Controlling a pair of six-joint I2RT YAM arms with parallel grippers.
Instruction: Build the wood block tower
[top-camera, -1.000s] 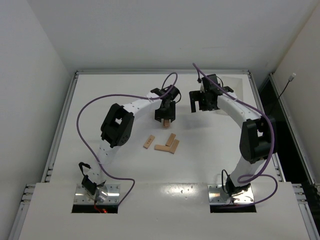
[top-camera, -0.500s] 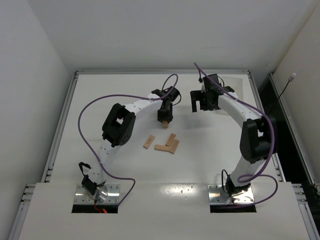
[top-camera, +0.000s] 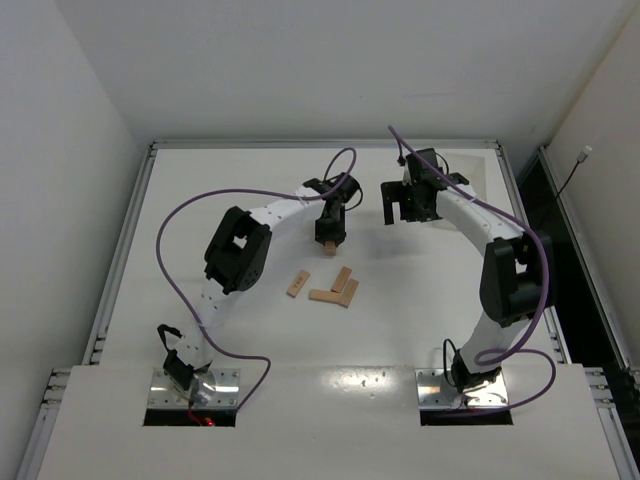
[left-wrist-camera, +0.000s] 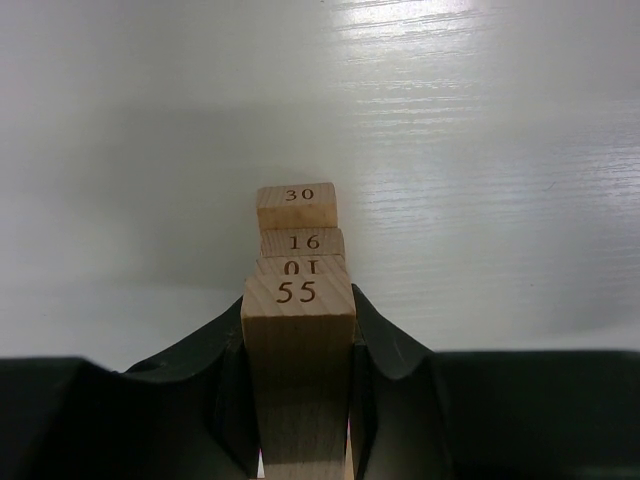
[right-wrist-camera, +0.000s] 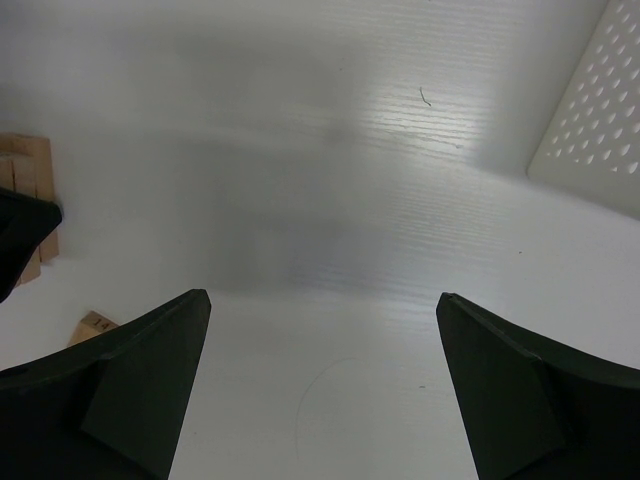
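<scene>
Left pincer (left-wrist-camera: 298, 335) pinches block 55 (left-wrist-camera: 298, 295) at the top of the tower (left-wrist-camera: 300, 225). Right pincer (right-wrist-camera: 320, 380) is spread wide, holding nothing, over the counter (right-wrist-camera: 400, 200).

Bright even overhead light; glare streaks on table (left-wrist-camera: 480, 120); wrist views soft-shadowed
</scene>
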